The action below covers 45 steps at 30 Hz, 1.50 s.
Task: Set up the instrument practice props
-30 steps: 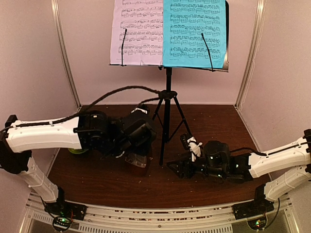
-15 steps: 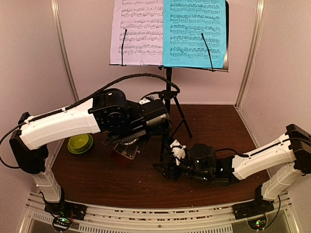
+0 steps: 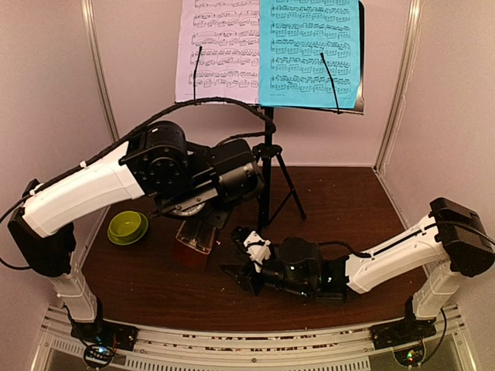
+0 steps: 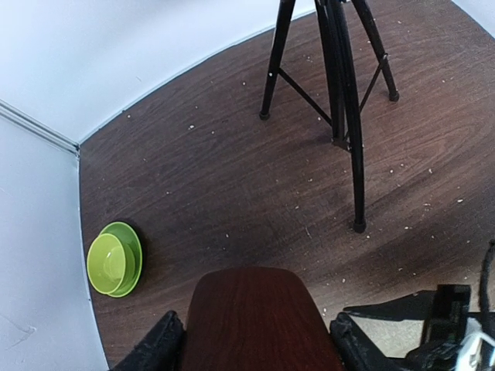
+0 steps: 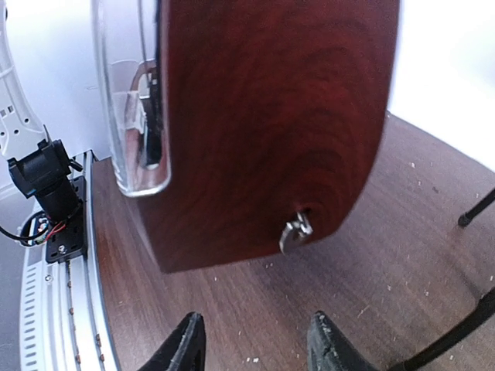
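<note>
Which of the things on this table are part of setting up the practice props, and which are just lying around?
For the job:
- black music stand
- white music sheet
- cyan music sheet
- wooden metronome, held in the left gripper

Just lying about:
- lime-green bowl, by the left wall

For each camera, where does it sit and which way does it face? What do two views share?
Top external: high behind the robot, facing the black tripod music stand; left arm and right arm show.
Left wrist: above the brown wooden pyramid metronome, looking down; left gripper clamps it.
Right wrist: low, facing the metronome's side; open right gripper shows.
Shared: metronome, both wrist views.
</note>
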Available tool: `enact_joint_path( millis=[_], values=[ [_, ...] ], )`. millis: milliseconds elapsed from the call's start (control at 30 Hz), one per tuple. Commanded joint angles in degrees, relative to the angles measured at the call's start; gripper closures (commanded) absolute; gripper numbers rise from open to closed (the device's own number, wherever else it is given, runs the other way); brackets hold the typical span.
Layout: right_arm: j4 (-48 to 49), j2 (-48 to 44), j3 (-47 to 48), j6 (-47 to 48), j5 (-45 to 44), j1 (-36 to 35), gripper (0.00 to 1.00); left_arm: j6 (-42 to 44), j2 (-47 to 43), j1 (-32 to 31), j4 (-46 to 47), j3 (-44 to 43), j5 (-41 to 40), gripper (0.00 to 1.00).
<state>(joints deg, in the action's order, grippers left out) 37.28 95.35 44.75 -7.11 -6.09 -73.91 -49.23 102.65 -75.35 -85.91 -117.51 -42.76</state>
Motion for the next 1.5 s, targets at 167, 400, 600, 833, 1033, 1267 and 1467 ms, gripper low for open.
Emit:
enact_joint_path(
  millis=[167,400,600,833,1033,1267,1467],
  values=[
    [5.11,3.25,3.93,5.27,-8.37,-2.07,0.62,-1.02,-0.3,0.38,-3.3,-2.78,0.7,1.0],
    [4.62,4.61,6.07,7.28,-7.09,-2.55,0.66,-1.47,-1.29,0.38,-2.71,-1.57,0.49,1.0],
    [3.4,5.41,7.13,8.61,-7.62,-3.42,0.67,-1.33,-1.31,0.43,-2.53,-1.5,0.31,1.0],
    [1.71,5.28,7.4,9.03,-15.63,-3.55,0.73,-0.25,-1.66,0.38,-1.02,-0.92,0.9,1.0],
    [1.21,5.44,7.72,9.03,-16.42,-3.57,0.78,1.17,-1.66,0.38,0.3,-0.89,1.16,1.0],
    [1.82,5.07,7.12,9.36,-13.05,-3.55,0.88,2.02,-1.98,0.38,1.35,-0.38,1.33,1.0],
    [1.01,5.72,7.71,8.43,-11.34,-3.55,0.89,2.15,-3.2,0.38,2.92,1.13,1.27,1.0]
  ],
)
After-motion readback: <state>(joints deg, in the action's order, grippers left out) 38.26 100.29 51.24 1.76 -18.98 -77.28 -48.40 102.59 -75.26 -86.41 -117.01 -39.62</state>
